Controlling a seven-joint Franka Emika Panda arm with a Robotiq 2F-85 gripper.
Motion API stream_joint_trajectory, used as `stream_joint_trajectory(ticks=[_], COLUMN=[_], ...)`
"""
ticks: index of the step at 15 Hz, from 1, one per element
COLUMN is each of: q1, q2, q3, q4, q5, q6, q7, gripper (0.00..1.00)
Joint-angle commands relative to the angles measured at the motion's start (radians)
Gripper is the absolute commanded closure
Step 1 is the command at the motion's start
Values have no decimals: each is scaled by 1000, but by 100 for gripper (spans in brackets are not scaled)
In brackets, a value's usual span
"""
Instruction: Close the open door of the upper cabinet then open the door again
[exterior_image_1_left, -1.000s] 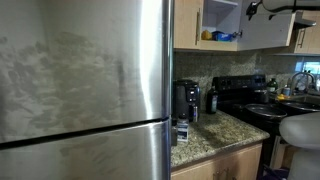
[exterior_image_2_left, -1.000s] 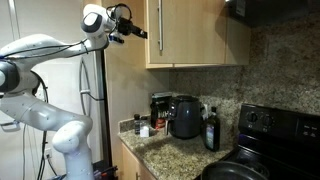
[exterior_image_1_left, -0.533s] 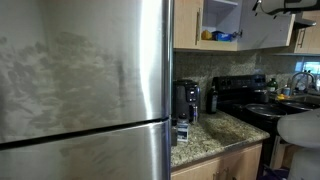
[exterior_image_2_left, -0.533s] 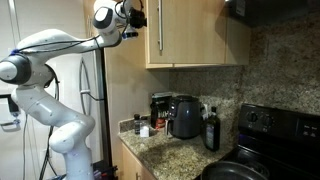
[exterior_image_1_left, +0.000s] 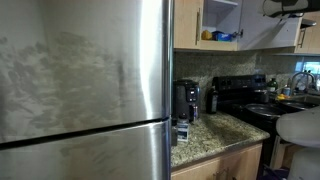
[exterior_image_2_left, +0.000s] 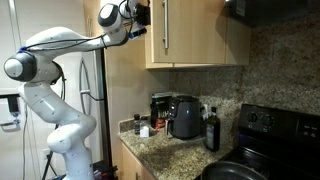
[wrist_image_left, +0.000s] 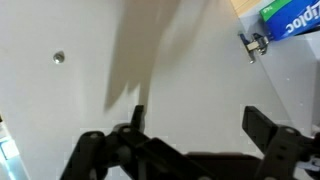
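We brought the gripper (exterior_image_2_left: 141, 12) up and in beside the door (exterior_image_2_left: 195, 40), fingers spread, holding nothing. Its handle (exterior_image_2_left: 165, 25) had shifted a touch, yet the panel hung open off the upper cabinet (exterior_image_1_left: 228, 15); closing had not yet begun.

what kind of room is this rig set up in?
Most likely a home kitchen: a big stainless-steel refrigerator, a black stove, and a granite counter with a coffee maker on it, under a wood upper cabinet.
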Motion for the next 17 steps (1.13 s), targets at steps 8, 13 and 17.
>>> stream_joint_trajectory(ticks=[8, 13, 17], q1=[13, 143, 228], q2=[85, -64, -55], q3=[-257, -114, -59], q4=[-57, -225, -237], q5=[177, 272, 288], q6=[-60, -171, -191], q7=[-93, -41, 2], gripper=[0, 0, 0])
